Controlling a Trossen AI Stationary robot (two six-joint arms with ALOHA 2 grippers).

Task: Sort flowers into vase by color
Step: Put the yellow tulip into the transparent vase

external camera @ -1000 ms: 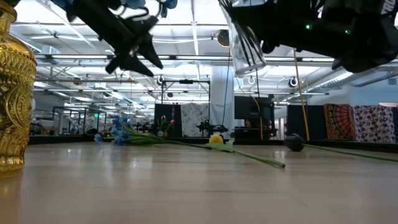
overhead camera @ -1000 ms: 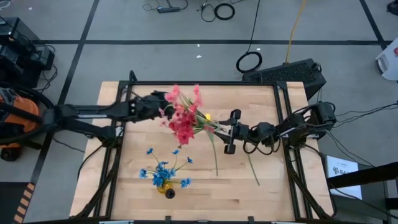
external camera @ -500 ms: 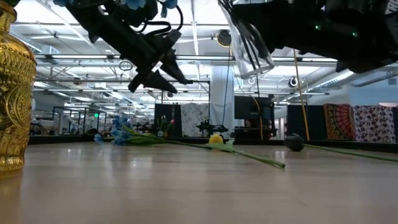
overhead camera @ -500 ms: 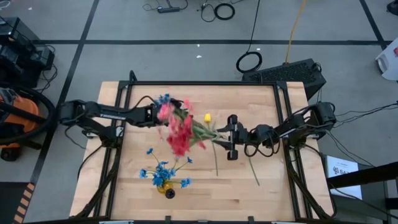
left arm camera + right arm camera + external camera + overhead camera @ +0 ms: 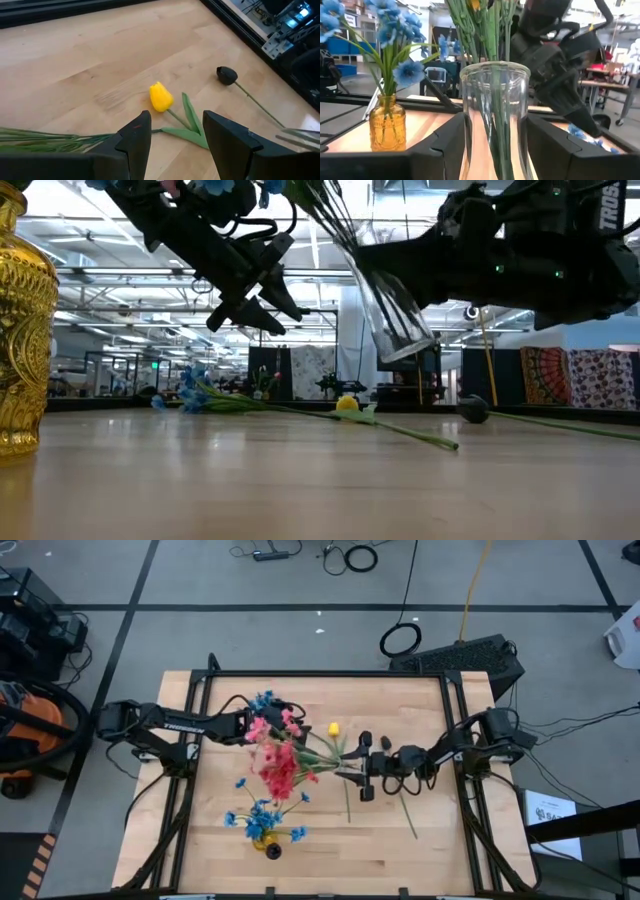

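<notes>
Clear glass vase (image 5: pixel 495 120) w/ pink-red sprigs (image 5: pixel 275 755) clenched in right jaws, tilted; could slip. Left jaws released.

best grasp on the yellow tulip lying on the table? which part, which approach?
Grip the thin green stem just past the leaves, not the yellow tulip bud itself. It lies flat on the wooden table, so come straight down with the fingers straddling the stem. The left gripper is open to the left of it, angled toward it.
</notes>
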